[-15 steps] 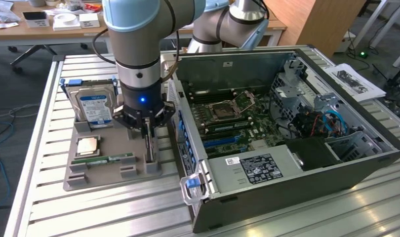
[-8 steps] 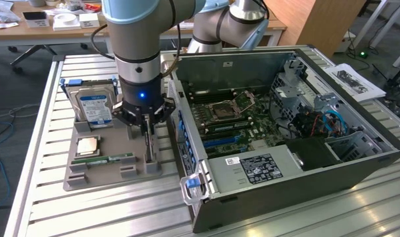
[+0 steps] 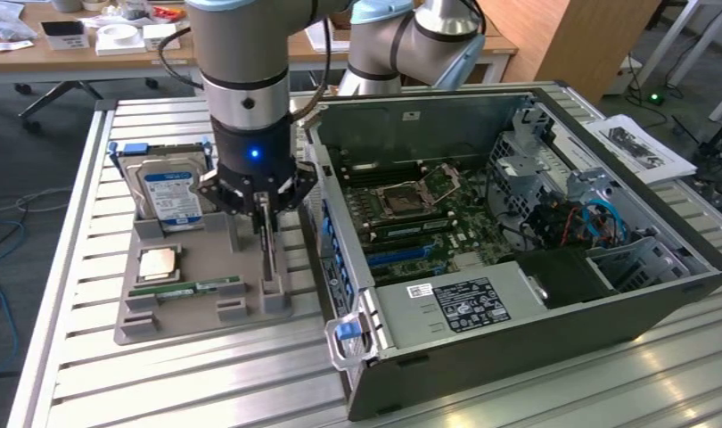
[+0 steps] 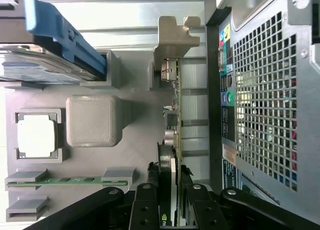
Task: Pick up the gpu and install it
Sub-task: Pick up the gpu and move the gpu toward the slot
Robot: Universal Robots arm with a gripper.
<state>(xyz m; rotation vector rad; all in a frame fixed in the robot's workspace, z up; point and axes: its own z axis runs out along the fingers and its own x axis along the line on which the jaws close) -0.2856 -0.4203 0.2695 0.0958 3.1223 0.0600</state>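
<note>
The gpu (image 3: 269,259) is a thin dark card standing on edge in the end slots of the grey holder tray (image 3: 183,308), to the exterior view's left of the open computer case (image 3: 646,294). My gripper (image 3: 264,207) comes straight down on the card's top edge. In the wrist view the gpu (image 4: 173,125) runs edge-on between the two black fingers (image 4: 146,205), which press on both of its faces. My gripper (image 4: 170,189) is shut on the gpu. The card's far end still rests in the holder's grey bracket (image 4: 172,39).
The tray also carries a hard drive (image 3: 171,192) in a blue caddy, a square processor (image 3: 159,263) and a green memory stick (image 3: 201,288). The case lies open with its motherboard (image 3: 421,209) exposed; its perforated rear wall (image 4: 265,89) stands close beside the card.
</note>
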